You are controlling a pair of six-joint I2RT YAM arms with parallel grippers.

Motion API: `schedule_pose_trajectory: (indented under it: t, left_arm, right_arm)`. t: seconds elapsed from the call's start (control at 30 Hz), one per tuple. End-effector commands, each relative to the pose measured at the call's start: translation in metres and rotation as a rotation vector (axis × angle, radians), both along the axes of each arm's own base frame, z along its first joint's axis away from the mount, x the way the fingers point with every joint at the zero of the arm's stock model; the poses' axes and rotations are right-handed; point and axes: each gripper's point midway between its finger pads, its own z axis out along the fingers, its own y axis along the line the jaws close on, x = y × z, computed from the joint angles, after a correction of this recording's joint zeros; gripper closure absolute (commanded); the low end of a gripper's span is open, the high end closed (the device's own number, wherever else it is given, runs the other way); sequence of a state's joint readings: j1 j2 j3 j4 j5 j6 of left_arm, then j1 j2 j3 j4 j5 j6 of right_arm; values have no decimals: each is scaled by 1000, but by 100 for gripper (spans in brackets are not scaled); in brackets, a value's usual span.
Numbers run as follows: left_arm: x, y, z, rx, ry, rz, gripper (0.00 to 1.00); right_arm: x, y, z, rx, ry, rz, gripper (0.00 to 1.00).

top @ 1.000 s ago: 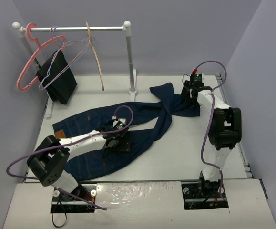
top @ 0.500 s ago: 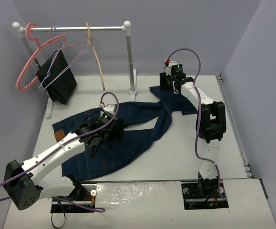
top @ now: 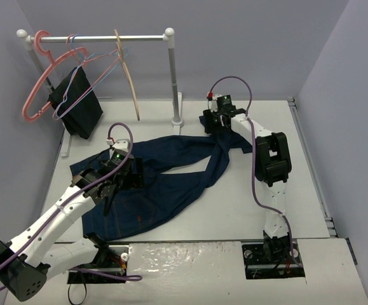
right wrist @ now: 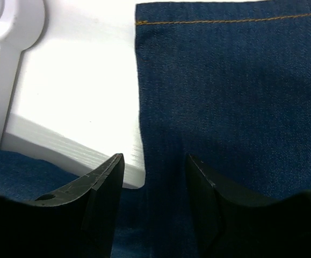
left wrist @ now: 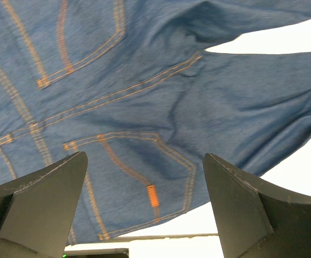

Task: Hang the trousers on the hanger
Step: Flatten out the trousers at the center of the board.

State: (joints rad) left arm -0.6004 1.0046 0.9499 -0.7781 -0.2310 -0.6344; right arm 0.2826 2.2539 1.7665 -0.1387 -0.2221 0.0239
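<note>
Top external view: the trousers (top: 171,175) lie flat on the table (top: 247,203), well apart from the hanger (top: 131,86), which hangs edge-on from the rail (top: 101,39) (its lower bar is hard to make out). Both arms have just shifted. The left gripper (left wrist: 144,158), spread wide and empty, is now over the back pockets, and the right gripper (right wrist: 154,157), partly apart and empty, is over a leg hem, so this is likely a regrasp.

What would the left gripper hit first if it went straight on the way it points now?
The trousers: the left gripper points down at their seat, open, framing the back pocket with the orange tab. Nothing lies between; the gap to the cloth is unclear.
</note>
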Motion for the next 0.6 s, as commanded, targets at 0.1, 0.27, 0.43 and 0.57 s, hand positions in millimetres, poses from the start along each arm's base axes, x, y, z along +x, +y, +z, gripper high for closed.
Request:
schedule_pose_trajectory:
  t: [0.1,0.27,0.43,0.57]
  left_arm:
    - [-5,13,-1,41,4,4,13]
    - [-7,16,-3,47,8,11,13]
    - [-11,19,-6,43,13,20,13]
    - [-15,21,-11,47,23,23,13]
  right_arm:
    - [21,13,35,24,-107,24,54]
    - [20,12,25,10,-93,18,55]
    - [17,15,16,7,-75,26,60]
    - [16,15,11,-3,-67,21,69]
